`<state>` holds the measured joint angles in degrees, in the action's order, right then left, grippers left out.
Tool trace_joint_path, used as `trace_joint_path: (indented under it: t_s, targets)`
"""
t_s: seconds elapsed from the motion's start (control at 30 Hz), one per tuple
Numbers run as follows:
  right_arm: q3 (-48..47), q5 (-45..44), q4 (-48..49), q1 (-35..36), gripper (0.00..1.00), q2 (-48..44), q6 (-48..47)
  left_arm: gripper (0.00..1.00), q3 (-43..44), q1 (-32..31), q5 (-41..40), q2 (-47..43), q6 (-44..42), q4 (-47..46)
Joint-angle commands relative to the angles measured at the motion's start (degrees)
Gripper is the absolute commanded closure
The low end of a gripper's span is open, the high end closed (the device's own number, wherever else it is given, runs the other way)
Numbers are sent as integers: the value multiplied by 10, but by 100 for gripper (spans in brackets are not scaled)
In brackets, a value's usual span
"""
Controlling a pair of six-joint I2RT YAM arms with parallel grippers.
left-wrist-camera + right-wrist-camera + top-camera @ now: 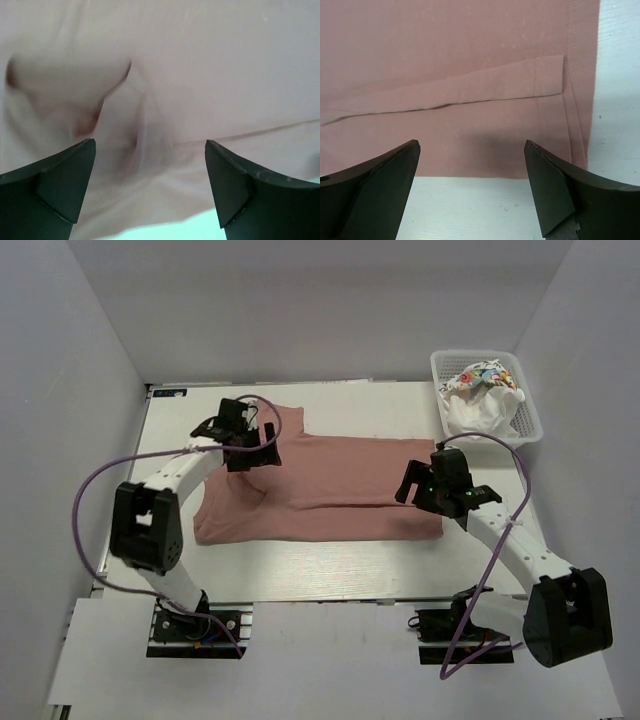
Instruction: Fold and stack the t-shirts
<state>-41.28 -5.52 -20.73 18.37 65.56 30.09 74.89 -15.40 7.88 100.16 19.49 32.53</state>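
top view: pink shirt (pixel 330 490) spread across the white table (pixel 330 570), other shirts (pixel 488 405) bunched in the basket (pixel 530 415) at the far right corner. only the wrist cams show detail. left gripper (pixel 150 145) is spread wide and empty over a puckered bit of cloth. right gripper (pixel 472 145) is wide too, over the stitched hem at the shirt's edge. plain pale walls (pixel 330 300) all round.

Lab cell: white walls (pixel 300 300) enclose the table (pixel 330 570).

One t-shirt (pixel 340 490) lies on the table (pixel 330 565), others (pixel 482 400) in the far-right basket (pixel 527 405).
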Motion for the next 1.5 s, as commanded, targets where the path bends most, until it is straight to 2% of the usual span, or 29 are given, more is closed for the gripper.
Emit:
trace_joint_path:
  t_s: [0.0,0.07,0.17,0.4,0.73,0.87,0.97,1.07,1.1,1.23,1.4,1.47]
  targets:
    - [-8,30,21,0,10,9,-19,0,-82,-2,-23,-103,51,-43]
    - [-7,37,24,0,10,14,-20,0,-129,-2,-16,-124,57,-59]
    - [-8,37,24,0,10,19,-22,0,-155,-2,-11,-125,64,-59]
    - [-5,22,25,-1,10,10,-19,0,-119,-2,-11,-25,50,-76]
    - [-11,3,17,-2,10,17,-2,0,74,10,7,122,15,-66]
    - [-20,-9,19,-3,10,22,2,0,146,10,-22,162,4,-18]
    - [-44,-32,30,-4,10,35,5,0,187,10,-40,169,-2,-18]
    - [-103,-49,27,-2,10,67,11,0,258,15,-91,192,-2,-1]
    - [-115,-49,25,0,10,80,11,0,315,15,-102,205,-2,14]
    - [-187,-83,22,-3,10,139,11,0,432,15,-155,269,-11,57]
    - [-296,-120,-10,-3,10,210,-11,0,559,33,-166,353,-30,81]
    - [-335,-125,-12,-3,10,239,-19,0,568,45,-159,380,-35,61]
